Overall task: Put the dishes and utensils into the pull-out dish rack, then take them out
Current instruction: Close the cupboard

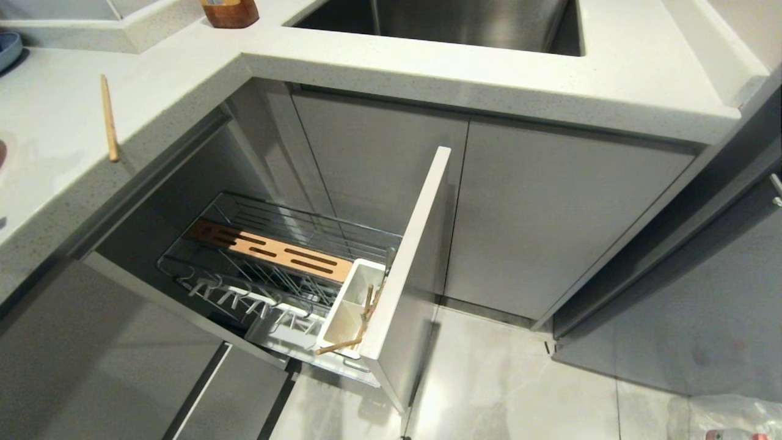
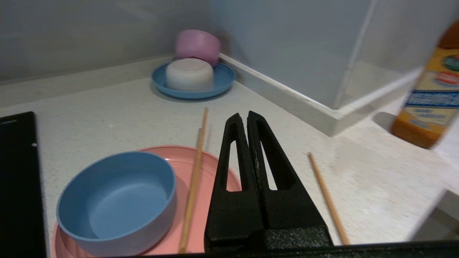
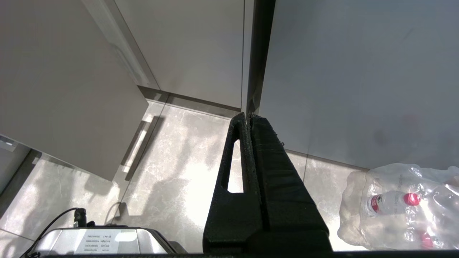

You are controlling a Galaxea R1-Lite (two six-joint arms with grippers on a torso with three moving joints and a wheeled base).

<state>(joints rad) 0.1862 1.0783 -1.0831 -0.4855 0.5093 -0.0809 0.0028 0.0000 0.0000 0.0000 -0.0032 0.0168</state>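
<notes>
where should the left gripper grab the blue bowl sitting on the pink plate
Grip the blue bowl by its rim wall, coming from above: it sits upright and open on the pink plate, so one finger fits inside, one outside. Pick the side away from the chopstick.

A pull-out dish rack (image 1: 275, 263) stands drawn out from under the counter (image 1: 61, 122), its front panel (image 1: 409, 256) at the outer end. A slotted strip (image 1: 269, 249) runs along the rack's top. The utensil caddy (image 1: 351, 305) sits just behind the front panel, with a chopstick (image 1: 342, 346) resting in it, one end sticking out over its rim. A second chopstick (image 1: 110, 119) lies on the counter near the edge. Farther left on the counter, a bowl (image 2: 118, 200) sits on a plate (image 2: 215, 168), and a third chopstick (image 2: 193, 179) rests across the plate beside the bowl. A sink (image 1: 440, 21) lies behind the rack, and a bottle (image 1: 229, 12) stands to the sink's left.
</notes>
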